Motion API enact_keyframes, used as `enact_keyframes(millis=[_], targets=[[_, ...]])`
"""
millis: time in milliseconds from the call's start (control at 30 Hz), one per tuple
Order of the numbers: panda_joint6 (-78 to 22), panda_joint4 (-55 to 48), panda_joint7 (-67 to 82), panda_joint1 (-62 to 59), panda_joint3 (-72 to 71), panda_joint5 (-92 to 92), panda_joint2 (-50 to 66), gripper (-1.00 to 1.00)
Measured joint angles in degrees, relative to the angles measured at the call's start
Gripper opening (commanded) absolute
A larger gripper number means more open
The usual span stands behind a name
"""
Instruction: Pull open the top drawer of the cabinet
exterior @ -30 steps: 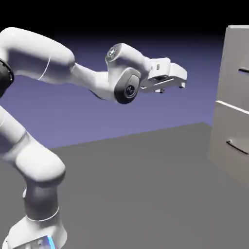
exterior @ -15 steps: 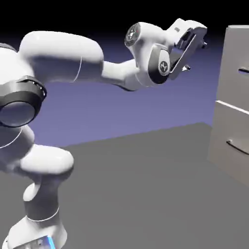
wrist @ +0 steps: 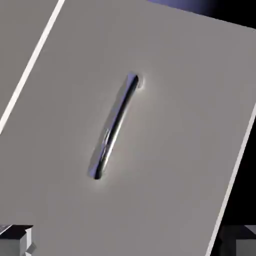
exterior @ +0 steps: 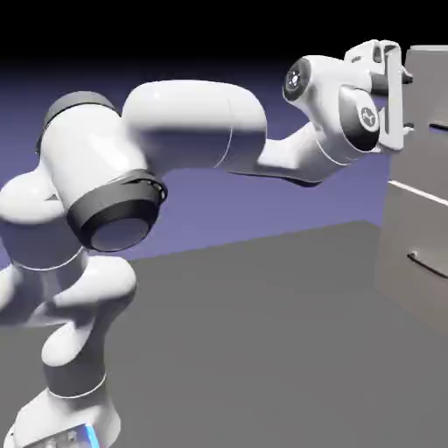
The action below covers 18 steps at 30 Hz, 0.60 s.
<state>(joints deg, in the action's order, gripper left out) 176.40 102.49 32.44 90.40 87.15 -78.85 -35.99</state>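
End effector (exterior: 408, 103) released, jaws wide, near top drawer (exterior: 429, 131); no readable writing.

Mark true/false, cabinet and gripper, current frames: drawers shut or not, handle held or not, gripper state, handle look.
1. The gripper is open. True.
2. The top drawer is pulled well out. False: its front sits flush with the cabinet.
3. The top drawer's handle is between the finger tips. False: it lies ahead of them, ungripped.
4. In the hand view, the handle runs at a slant. True.
5. The lower drawer has no handle. False: it has a slim dark bar.
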Motion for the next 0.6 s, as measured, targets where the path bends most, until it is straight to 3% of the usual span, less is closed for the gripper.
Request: enact_keyframes(millis=[600], targets=[[1.0, -24.38, 31.2, 37.38, 36.31, -32.85, -1.39, 0.0]])
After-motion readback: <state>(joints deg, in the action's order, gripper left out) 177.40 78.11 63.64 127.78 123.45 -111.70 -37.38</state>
